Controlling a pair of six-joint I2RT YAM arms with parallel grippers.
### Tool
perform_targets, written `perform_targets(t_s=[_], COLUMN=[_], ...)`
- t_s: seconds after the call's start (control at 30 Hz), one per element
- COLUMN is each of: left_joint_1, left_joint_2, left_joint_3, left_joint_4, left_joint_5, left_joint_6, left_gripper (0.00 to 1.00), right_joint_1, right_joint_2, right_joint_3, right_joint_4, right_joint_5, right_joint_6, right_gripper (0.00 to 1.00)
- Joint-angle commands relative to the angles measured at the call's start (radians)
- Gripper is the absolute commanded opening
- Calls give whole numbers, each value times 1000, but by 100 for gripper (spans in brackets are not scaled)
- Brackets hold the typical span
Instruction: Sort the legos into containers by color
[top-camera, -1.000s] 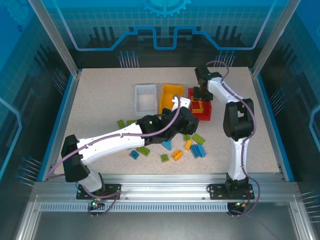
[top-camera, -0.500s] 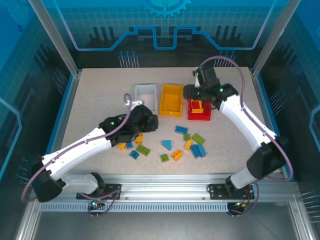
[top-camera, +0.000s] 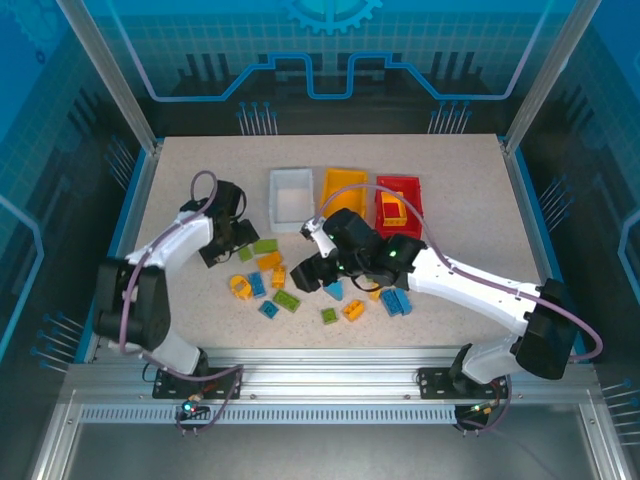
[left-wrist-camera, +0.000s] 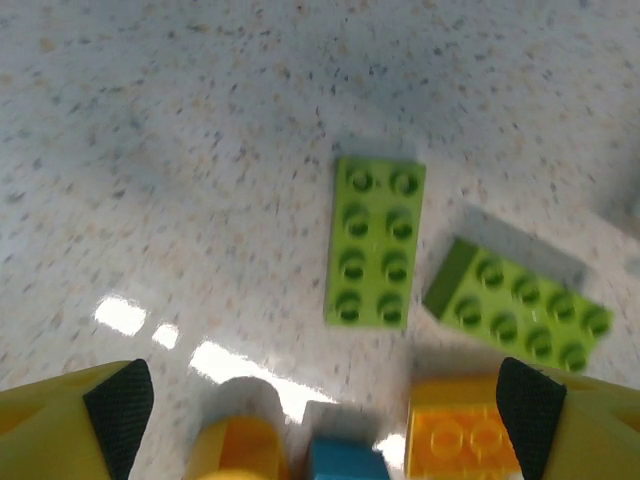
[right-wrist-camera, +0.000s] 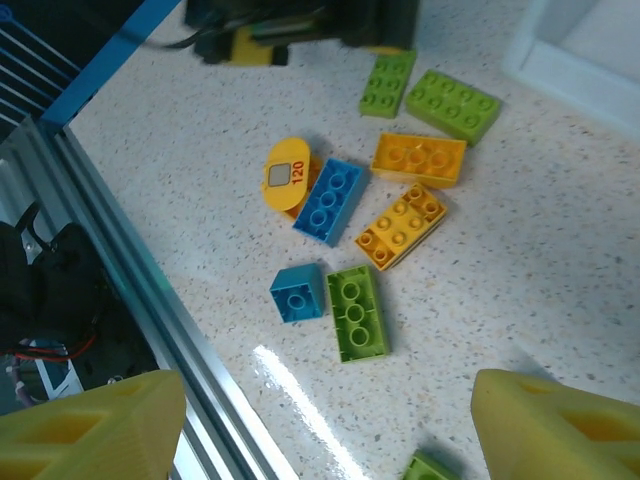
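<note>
Across the table (top-camera: 180, 190) lies my right arm (top-camera: 450, 285), hiding the front edge of the yellow bin (top-camera: 345, 183) and some of the loose bricks (top-camera: 287, 299) scattered before it. My left fingers (left-wrist-camera: 70, 430) and right fingers (right-wrist-camera: 95, 425) both stand wide apart and empty, and are partly cropped.

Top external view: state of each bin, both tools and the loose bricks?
White open-top plastic bin: empty.
Orange-yellow open-top plastic bin: no brick seen in the visible part.
Red open-top plastic bin: holds one orange-yellow plastic brick.
Left tool: open, empty.
Right tool: open, empty.
Loose lime green, blue and orange-yellow plastic bricks: unsorted on the speckled table.
</note>
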Motion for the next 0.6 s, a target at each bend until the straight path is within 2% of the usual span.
perform_targets(t_s=[0.0, 0.27, 0.57], left_joint_1=[49, 58, 57], left_joint_2=[91, 225, 244], left_joint_3=[58, 131, 82], left_joint_4=[19, 36, 63], left_joint_5=[106, 105, 127], left_joint_6=[49, 63, 49], left_gripper=[91, 82, 61], right_joint_1=[26, 35, 34], right_joint_2=[36, 68, 86], right_joint_3=[42, 58, 52], right_joint_4=[24, 33, 37], right_joint_5=[12, 16, 34], right_joint_6=[17, 37, 56], right_gripper=[77, 76, 74])
